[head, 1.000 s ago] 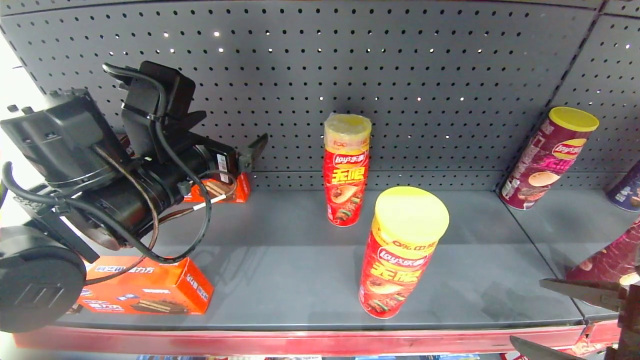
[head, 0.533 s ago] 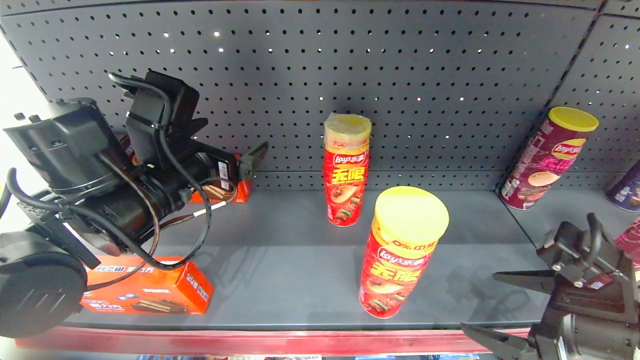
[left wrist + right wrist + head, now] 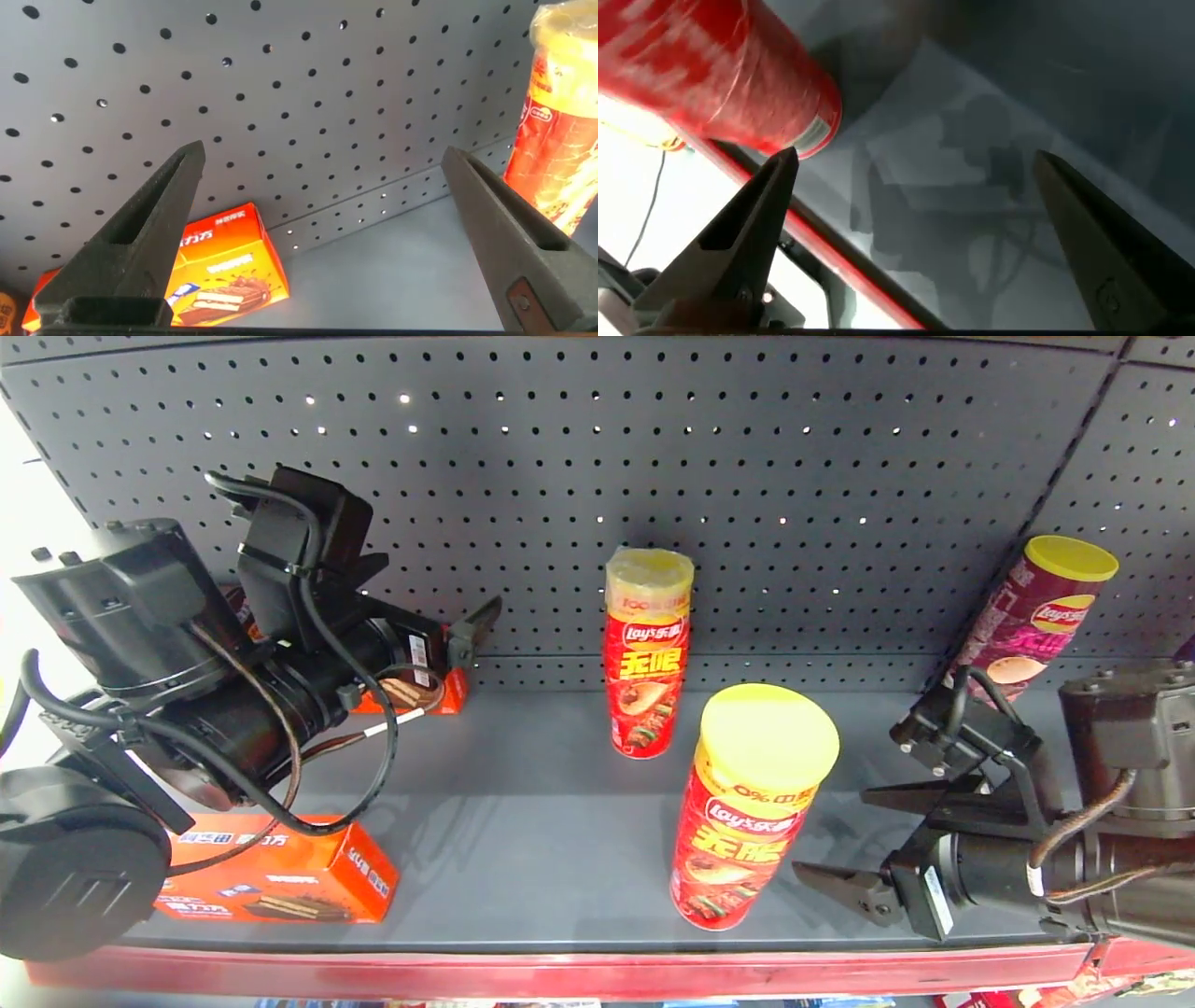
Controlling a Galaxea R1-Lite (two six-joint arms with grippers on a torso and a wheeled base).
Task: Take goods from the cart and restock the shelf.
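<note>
Bright even light; blown-out glare left; edges warped.

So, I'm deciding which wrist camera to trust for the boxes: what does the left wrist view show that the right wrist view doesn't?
Left wrist, not right: an orange box by the pegboard, and the back can. Right wrist, not left: the front can, its base near the red shelf lip. Both: the grey shelf and that arm's own open fingers, left and right.
</note>
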